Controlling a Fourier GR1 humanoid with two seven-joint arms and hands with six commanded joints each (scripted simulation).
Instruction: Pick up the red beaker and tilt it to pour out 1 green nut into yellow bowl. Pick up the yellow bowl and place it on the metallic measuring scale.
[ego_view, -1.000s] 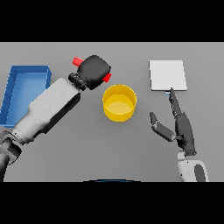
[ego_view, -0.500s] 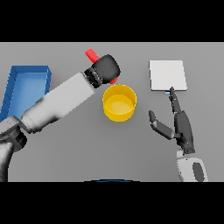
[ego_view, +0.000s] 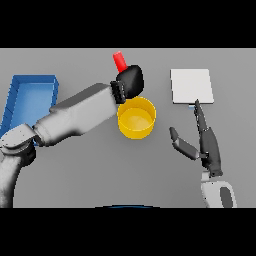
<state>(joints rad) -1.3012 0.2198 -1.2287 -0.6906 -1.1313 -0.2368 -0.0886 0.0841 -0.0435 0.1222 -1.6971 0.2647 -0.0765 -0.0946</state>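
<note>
My left robot hand (ego_view: 131, 80) is closed around the red beaker (ego_view: 119, 61), and only the bottom end of the beaker shows beyond my dark fingers. The beaker is lifted off the grey counter (ego_view: 90, 165) and is tipped far over towards the yellow bowl. My hand is just behind the far rim of the yellow bowl (ego_view: 136, 118), which stands on the counter near the middle. I cannot see any green nut inside the bowl or in the beaker. The metallic measuring scale (ego_view: 191, 86), a pale square plate, lies to the right of the bowl and apart from it. My right robot hand (ego_view: 206, 144) is in front of the scale with straight fingers and the thumb spread out, holding nothing. A blue tray (ego_view: 26, 98) is at the left edge of the counter.
</note>
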